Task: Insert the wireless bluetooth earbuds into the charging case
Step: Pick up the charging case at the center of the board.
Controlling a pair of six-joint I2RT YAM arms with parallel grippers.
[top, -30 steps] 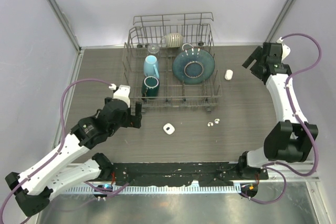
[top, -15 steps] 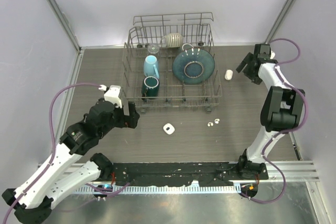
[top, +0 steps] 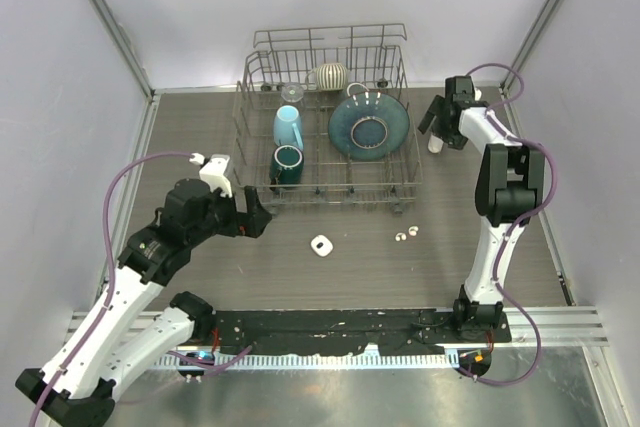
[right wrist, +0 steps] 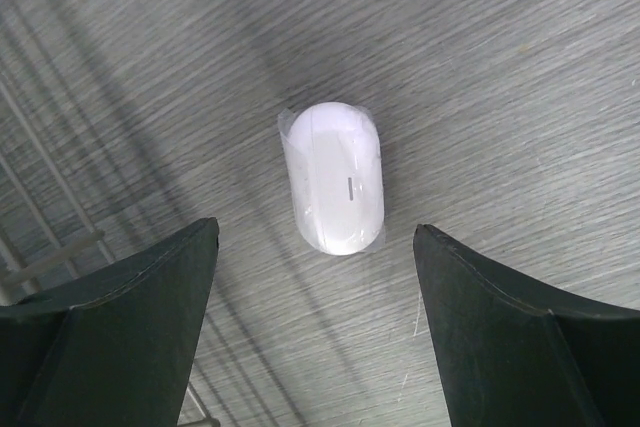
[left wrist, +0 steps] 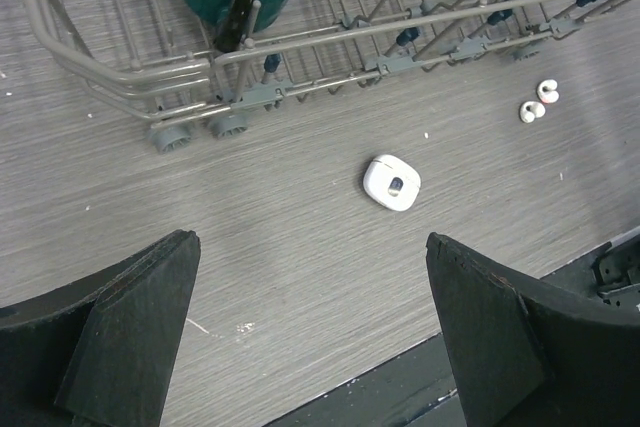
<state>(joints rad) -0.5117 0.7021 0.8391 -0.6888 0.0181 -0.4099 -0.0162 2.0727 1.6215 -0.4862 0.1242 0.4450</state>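
Two tiny white earbuds (top: 406, 235) lie together on the table in front of the rack's right corner; they also show in the left wrist view (left wrist: 538, 103). A squarish white charging case (top: 321, 245) lies in front of the rack, seen in the left wrist view (left wrist: 391, 182) ahead of my open, empty left gripper (left wrist: 310, 337). A closed oval white case (top: 435, 144) lies right of the rack. My right gripper (right wrist: 315, 317) hovers over it, open and empty, with the case (right wrist: 335, 190) just ahead of the fingertips. My left gripper (top: 252, 219) is left of the squarish case.
A wire dish rack (top: 262, 77) stands at the back centre with a dark blue plate (top: 368, 127), a light blue cup (top: 288, 127), a dark green cup (top: 287, 164) and a ribbed round object (top: 330, 75). A black rail (top: 330, 325) runs along the near table edge.
My right gripper has swung left toward the oval case. My left gripper has stayed almost in place near the rack's front.
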